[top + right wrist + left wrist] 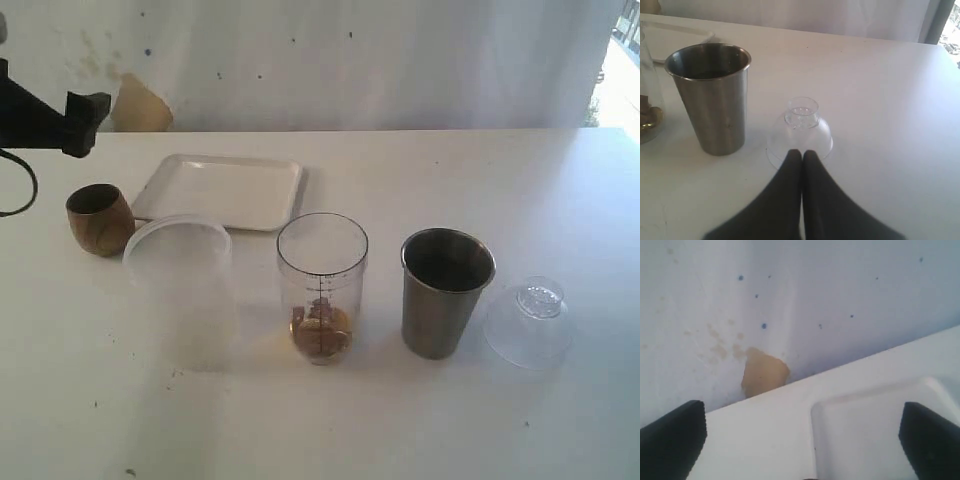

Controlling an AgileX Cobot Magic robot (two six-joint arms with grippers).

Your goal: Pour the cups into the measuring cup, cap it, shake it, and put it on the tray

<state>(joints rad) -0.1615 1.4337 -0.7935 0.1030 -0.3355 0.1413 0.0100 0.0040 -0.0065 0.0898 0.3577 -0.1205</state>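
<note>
Beside the tapered steel tumbler (447, 293), a clear plastic dome (530, 322).

I see a wide milky plastic tub (180, 295) standing on the white table (560, 180), a pale wall (400, 60) behind it with small dark spots, a tan patch (140, 105) low on that wall

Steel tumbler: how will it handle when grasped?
The steel tumbler looks rigid; squeezing likely won't deform it. Its smooth tapered wall could slip in a grip. Its base is narrower than its rim, so a high push might tip it.
</note>
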